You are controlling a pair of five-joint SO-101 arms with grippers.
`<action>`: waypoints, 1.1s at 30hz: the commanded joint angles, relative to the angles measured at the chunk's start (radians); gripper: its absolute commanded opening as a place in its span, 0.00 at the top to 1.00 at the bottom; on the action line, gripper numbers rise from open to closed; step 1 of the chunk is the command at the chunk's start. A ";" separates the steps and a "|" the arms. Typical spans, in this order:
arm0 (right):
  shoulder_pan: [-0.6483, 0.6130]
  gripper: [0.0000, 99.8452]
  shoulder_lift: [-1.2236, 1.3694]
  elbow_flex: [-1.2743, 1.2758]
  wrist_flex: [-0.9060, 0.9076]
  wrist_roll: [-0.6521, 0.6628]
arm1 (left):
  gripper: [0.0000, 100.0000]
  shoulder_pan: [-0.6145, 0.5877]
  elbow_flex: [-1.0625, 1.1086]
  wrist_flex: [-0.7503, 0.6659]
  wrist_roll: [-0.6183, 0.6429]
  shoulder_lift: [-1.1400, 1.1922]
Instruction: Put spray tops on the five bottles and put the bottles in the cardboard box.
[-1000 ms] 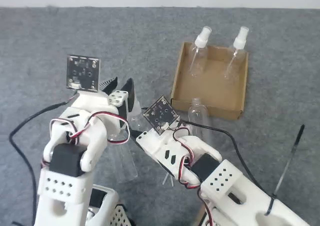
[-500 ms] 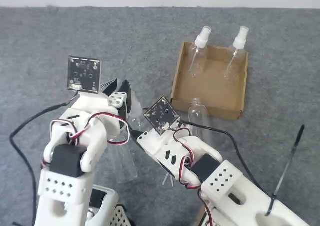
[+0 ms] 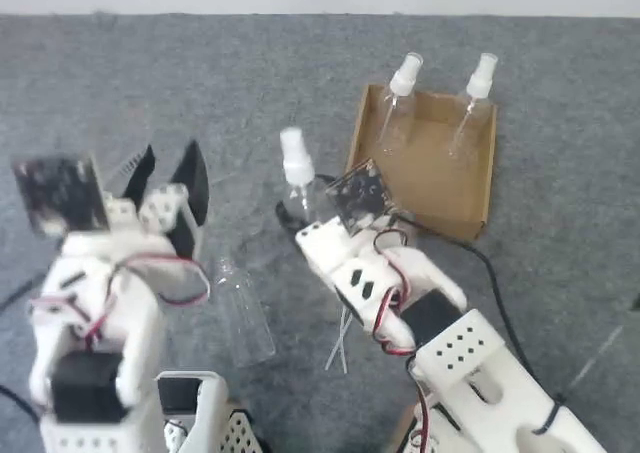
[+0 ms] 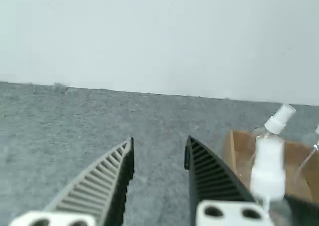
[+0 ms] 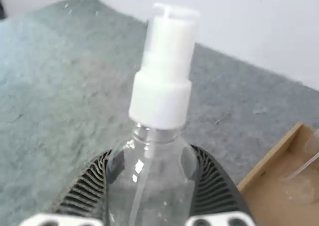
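- Bottle (image 5: 149, 161) with a white spray top (image 5: 162, 81) fitted stands upright in the right gripper (image 5: 152, 196). The jaws close on its clear body from both sides, just below the shoulder.
- From above, this bottle is held near the box (image 3: 450, 223), just outside its left wall, not over the opening.
- Two capped bottles (image 3: 395, 118) are already in the box, along its far wall, with their tops poking past the rim.
- Step in hand, as I judge it: the third bottle is capped and needs boxing.
- Next move calls for lifting the bottle over the box wall and lowering it into the free near part. It must keep clear of the two bottles inside, and the jaws should part only once it rests on the floor.
- Left gripper (image 3: 167, 168) is well apart from the box, with jaws spread and nothing between them.
- One more bottle (image 3: 243, 313) lies on its side on the carpet (image 3: 560, 93) between the two arms. I see no top on it, so it probably comes after this one.
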 commanded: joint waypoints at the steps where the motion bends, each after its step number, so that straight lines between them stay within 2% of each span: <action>1: 0.035 0.99 -0.028 -0.170 0.070 0.011 | 0.84 0.055 0.170 -0.054 -0.005 -0.153; 6: 0.051 0.99 0.085 -0.379 0.177 0.080 | 0.84 0.167 0.415 -0.173 -0.051 -0.322; 11: 0.051 0.99 0.271 -0.594 0.263 0.078 | 0.84 0.253 0.530 -0.176 -0.061 -0.422; 13: 0.047 0.99 0.340 -0.671 0.291 0.078 | 0.81 0.272 0.552 -0.176 -0.061 -0.446; 18: 0.044 0.99 0.455 -0.813 0.363 0.078 | 0.69 0.270 0.595 -0.187 -0.057 -0.462; 26: -0.038 0.99 0.463 -0.927 0.575 0.077 | 0.69 0.270 0.667 -0.273 -0.060 -0.462; 33: -0.050 0.99 0.366 -0.904 0.616 0.078 | 0.69 0.270 0.668 -0.273 -0.061 -0.462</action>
